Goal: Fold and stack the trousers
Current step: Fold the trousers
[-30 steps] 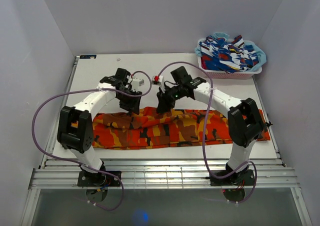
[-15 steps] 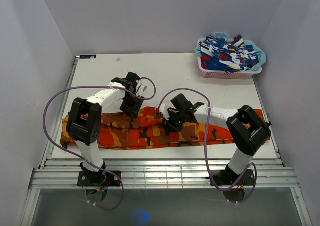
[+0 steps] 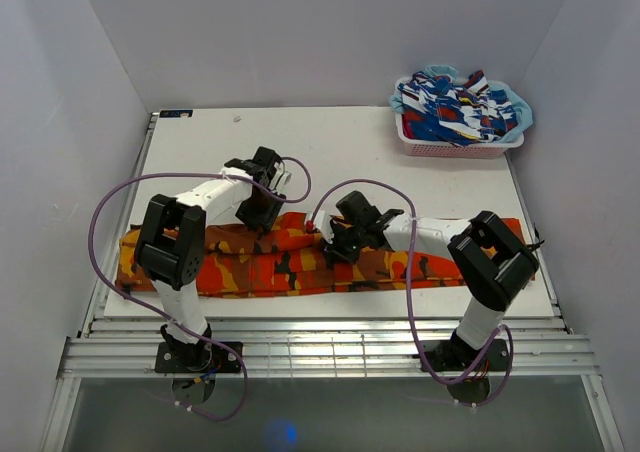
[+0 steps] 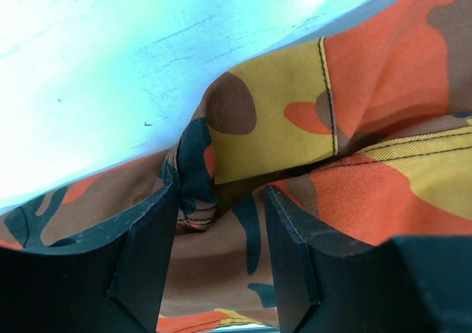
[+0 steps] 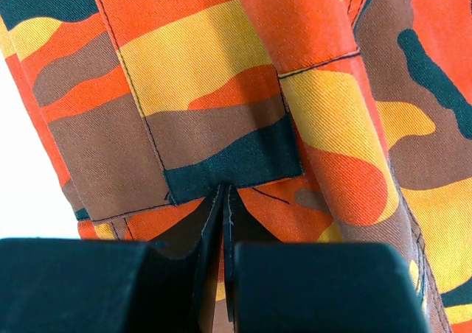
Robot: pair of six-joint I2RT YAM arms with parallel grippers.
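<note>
The trousers (image 3: 420, 262), in orange, red and yellow camouflage, lie in a long band across the near part of the table. My left gripper (image 3: 262, 215) is at their far edge, left of centre. In the left wrist view it (image 4: 221, 200) is open, and its black fingers (image 4: 147, 252) straddle a bunched fold of the trousers (image 4: 383, 68). My right gripper (image 3: 325, 244) is pressed down on the middle of the band. In the right wrist view it (image 5: 223, 189) is shut, pinching the trousers (image 5: 221, 68) just below a dark pocket edge.
A pink basket (image 3: 460, 112) piled with blue, white and red clothes stands at the far right corner. The white table (image 3: 350, 152) is bare between the basket and the arms. Purple cables loop over both arms. White walls close in on three sides.
Both grippers came down from above the far edge onto the trousers. The right gripper closed on the fabric. The trousers' left end slid further left.
</note>
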